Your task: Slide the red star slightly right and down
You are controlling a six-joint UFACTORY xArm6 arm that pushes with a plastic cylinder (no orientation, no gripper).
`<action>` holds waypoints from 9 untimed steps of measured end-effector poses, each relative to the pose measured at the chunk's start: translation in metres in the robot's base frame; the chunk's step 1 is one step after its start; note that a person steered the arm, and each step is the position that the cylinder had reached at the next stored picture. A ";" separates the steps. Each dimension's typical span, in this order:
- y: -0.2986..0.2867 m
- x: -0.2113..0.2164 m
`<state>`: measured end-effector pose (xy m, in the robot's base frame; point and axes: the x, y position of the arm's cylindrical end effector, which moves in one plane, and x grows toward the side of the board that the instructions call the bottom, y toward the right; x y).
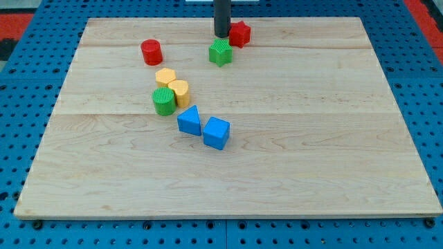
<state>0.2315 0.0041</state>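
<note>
Board (291,138): pale wood, planks w/ visible grain, seams running across, matt finish, smooth; looking unvarnished.

Surround (21,90): blue pegboard, holes in a regular grid, showing a slight sheen; plastic or painted metal, can't tell which.

Rod, incl. my tip (221,36): dark, smooth, catching a faint highlight along its length; material unclear.

Blocks, all appearing as solid-colour matt plastic, ridged or faceted sides:
- red star (239,33)
- green star (220,52)
- red cylinder (151,52)
- yellow hexagon (165,77)
- yellow heart (179,92)
- green cylinder (164,101)
- blue triangle (189,120)
- blue cube (216,133), top face reflecting a little light.
</note>
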 end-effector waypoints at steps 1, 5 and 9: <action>0.057 0.000; 0.132 0.008; 0.212 0.021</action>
